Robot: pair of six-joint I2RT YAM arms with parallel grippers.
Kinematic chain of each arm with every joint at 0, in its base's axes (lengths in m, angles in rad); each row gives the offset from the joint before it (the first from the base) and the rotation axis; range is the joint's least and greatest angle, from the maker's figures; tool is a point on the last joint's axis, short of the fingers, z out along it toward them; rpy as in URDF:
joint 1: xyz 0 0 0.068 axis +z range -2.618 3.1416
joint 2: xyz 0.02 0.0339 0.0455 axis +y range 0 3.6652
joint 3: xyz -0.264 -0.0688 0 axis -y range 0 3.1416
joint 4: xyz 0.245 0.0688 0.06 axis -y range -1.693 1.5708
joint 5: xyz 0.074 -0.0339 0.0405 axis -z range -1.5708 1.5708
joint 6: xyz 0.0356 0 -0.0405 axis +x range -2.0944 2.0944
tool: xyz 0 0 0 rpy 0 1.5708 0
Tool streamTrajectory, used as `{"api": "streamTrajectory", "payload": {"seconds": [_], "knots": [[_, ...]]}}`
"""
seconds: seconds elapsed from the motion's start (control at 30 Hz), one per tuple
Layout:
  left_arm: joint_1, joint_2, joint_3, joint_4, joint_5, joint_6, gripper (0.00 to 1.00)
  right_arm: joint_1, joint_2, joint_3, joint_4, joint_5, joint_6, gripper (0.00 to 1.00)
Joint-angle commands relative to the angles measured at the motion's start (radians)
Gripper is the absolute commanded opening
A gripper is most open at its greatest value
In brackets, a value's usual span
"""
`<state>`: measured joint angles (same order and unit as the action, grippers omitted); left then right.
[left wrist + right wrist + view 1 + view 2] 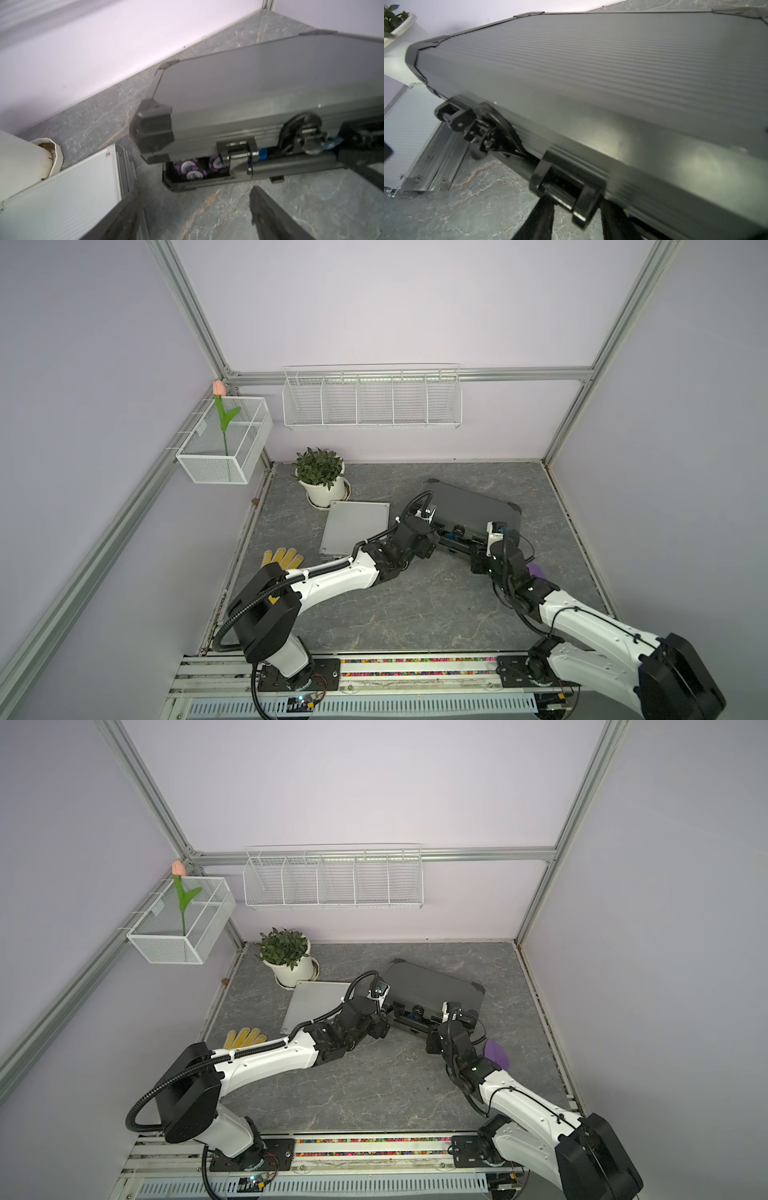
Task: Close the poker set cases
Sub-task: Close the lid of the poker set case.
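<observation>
Leftmost, a white mesh basket (216, 468) on the wall holds a pink tulip (219, 387). Below it, a yellow glove (282, 558) lies on the grey marbled counter (415, 614), with a potted plant (320, 472) near the back wall. Just beside the pot, the silver poker case (353, 526) lies flat with its lid down.

The left end effector (194, 199) stands wide with nothing between its fingers, aimed at the near left corner of the dark grey poker case (469, 502). That case sits right of the silver one, near the counter's middle. Its lid is lowered but ajar, and purple chips (191, 168) show through the front gap.

The right end effector (576, 201) is set narrow, its fingers on either side of a black bracket (566, 182) on the lid's front edge. Whether they pinch it, I cannot tell. A purple object (496, 1052) lies behind the right arm.
</observation>
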<state>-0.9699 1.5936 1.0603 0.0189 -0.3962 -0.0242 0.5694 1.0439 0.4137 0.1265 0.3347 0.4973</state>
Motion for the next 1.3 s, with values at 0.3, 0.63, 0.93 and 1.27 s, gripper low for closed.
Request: {"api": "streamTrajectory", "payload": {"seconds": [0.3, 0.63, 0.93, 1.27], "knots": [[0.071, 0.156, 0.275, -0.040, 0.063, 0.056, 0.84, 0.000, 0.099, -0.009, 0.097, 0.017, 0.036, 0.40], [0.099, 0.388, 0.510, -0.136, 0.176, 0.031, 0.84, 0.011, 0.118, -0.040, 0.183, -0.078, 0.006, 0.46], [0.099, 0.463, 0.584, -0.201, 0.203, 0.024, 0.83, 0.010, 0.034, -0.061, 0.234, -0.210, -0.032, 0.46], [0.100, 0.486, 0.555, -0.215, 0.209, 0.001, 0.83, 0.018, -0.030, -0.056, 0.108, -0.249, -0.006, 0.45]]}}
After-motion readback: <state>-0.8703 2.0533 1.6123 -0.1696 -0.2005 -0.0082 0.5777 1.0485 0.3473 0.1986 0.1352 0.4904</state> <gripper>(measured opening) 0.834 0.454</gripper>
